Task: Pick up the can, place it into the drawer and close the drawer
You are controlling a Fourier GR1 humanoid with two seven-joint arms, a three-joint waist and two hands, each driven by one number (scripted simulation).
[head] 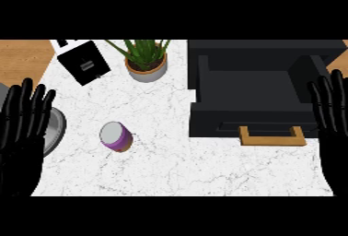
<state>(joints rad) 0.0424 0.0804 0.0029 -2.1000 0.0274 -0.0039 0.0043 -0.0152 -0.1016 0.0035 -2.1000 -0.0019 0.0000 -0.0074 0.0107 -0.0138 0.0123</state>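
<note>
Purple can [115, 136] stands on the counter [170, 166], well apart from the open-looking drawer [217, 120]. Our left hand [24, 124] and right hand [331, 110] rest empty, fingers straight; we think reaching the can comes first.

I log a white marbled surface [204, 170]. A potted plant [145, 64] with spiky green leaves stands near its far edge. Left of it, apart, a black box [83, 62] sits askew. A grey round rim [56, 131] shows at the left edge.
</note>
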